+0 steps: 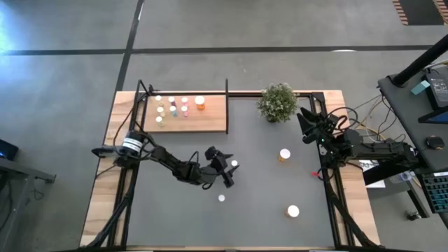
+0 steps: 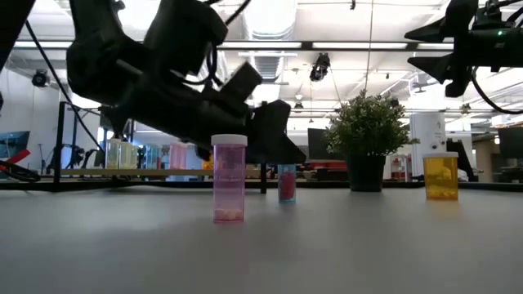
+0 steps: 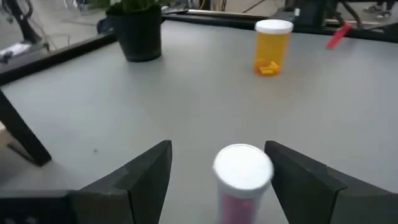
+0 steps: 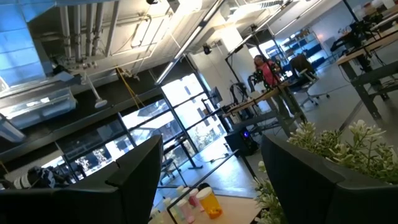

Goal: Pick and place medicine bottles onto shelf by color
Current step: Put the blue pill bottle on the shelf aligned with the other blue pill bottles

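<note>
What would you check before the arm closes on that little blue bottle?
1. Left gripper fingers apart: ok, they stand open.
2. Blue bottle between the fingers: ok, white cap sits in the gap, nearer one finger.
3. Bottle upright: ok, it stands on the table.
4. Fingers low enough to grasp the body: cannot tell.
5. Room on the shelf: ok, bare board beside the bottles already there.
6. Right gripper out of the way: ok, raised by the plant.
</note>
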Tool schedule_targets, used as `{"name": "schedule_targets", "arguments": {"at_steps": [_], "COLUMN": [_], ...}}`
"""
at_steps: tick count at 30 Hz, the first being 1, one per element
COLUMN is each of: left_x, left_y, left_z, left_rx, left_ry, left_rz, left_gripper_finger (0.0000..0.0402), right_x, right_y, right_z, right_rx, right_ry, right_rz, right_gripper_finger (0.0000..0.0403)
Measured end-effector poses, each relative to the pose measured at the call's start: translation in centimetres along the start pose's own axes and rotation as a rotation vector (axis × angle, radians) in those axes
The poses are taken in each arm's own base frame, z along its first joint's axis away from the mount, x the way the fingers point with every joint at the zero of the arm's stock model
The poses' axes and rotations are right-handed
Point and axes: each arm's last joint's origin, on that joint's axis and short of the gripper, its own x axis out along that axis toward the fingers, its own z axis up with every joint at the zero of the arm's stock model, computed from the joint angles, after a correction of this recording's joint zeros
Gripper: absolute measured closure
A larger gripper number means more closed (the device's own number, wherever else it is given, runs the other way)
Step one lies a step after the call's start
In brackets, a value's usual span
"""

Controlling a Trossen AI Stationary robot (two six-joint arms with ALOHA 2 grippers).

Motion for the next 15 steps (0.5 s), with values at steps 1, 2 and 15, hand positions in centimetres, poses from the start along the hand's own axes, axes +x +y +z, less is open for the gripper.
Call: {"name": "schedule_targets", "arguments": {"at_steps": [1,2,15], "left_x": [0.12,0.16,0.17], "left_y": [0.05,0.07,0.06], "left_z": [-0.1,-0.16,-0.37], "left_rx": [-0.007,-0.02,-0.02], "left_ry": [0.002,0.003,0.035], "left_rz": [0.002,0.003,0.002], "left_gripper_finger": [0.0161,0.0161,0.0192], "right_x": [0.0,0.0,0.0], "right_y": [0.0,0.0,0.0], "right_z": [0.0,0.0,0.0], "right_rx": [0.0,0.0,0.0], "right_ry": [0.0,0.0,0.0], "right_rz": [0.001,0.0,0.0], "right_gripper_finger": [0.0142,0.0142,0.0142]}}
